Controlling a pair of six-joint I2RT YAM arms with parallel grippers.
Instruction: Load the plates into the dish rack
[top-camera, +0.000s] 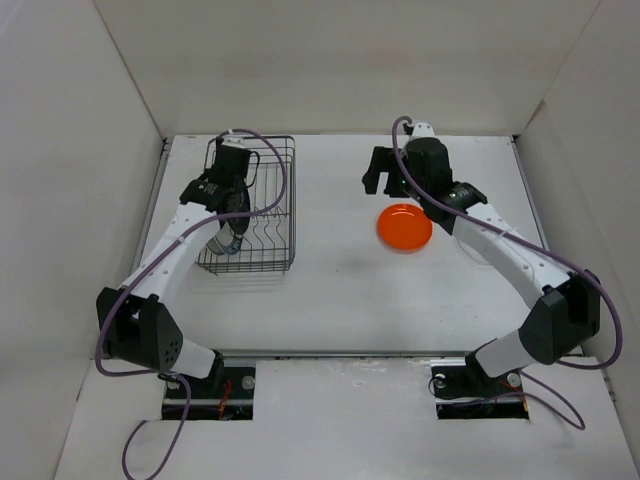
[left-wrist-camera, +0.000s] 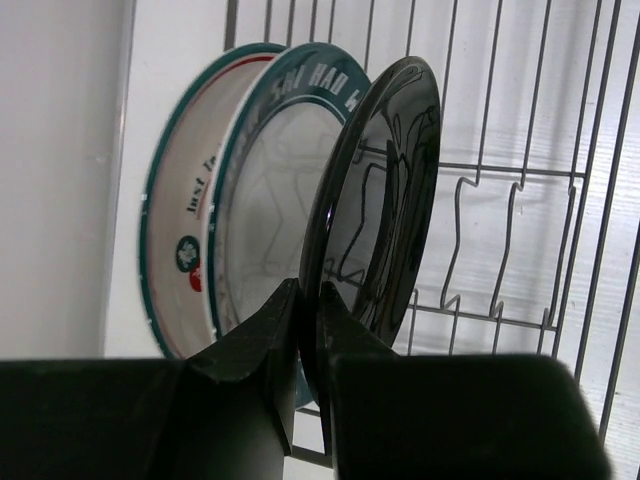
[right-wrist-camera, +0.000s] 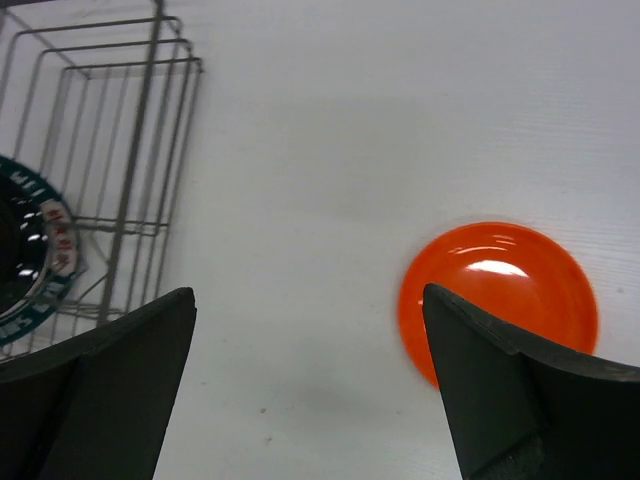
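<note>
You can read "Just" on the teal-edged white plate with red marks (left-wrist-camera: 180, 240), and "HAD" on the white plate with a dark teal rim (left-wrist-camera: 262, 200) beside it. Both stand in the dark wire dish rack (left-wrist-camera: 520, 180), where your left gripper (left-wrist-camera: 308, 300) is clenched on the lower rim of the glossy black plate (left-wrist-camera: 385, 190). Your right gripper (right-wrist-camera: 308, 300) hangs spread wide, empty, over the white table (top-camera: 330, 290), the glossy orange plate (right-wrist-camera: 500, 285) lying flat nearby. Plain white walls (top-camera: 330, 60) enclose it.

Glossy black round plate (left-wrist-camera: 385, 200): lower rim hidden between the fingers of the left gripper (left-wrist-camera: 308, 305).
Teal-rimmed white plate (left-wrist-camera: 270, 170): lettering cut short behind the black plate.
Glossy orange round plate (right-wrist-camera: 500, 285): lower right edge behind the right gripper (right-wrist-camera: 308, 295).
Dark wire dish rack (top-camera: 292, 200): plates masked from above by the left arm (top-camera: 185, 240).
</note>
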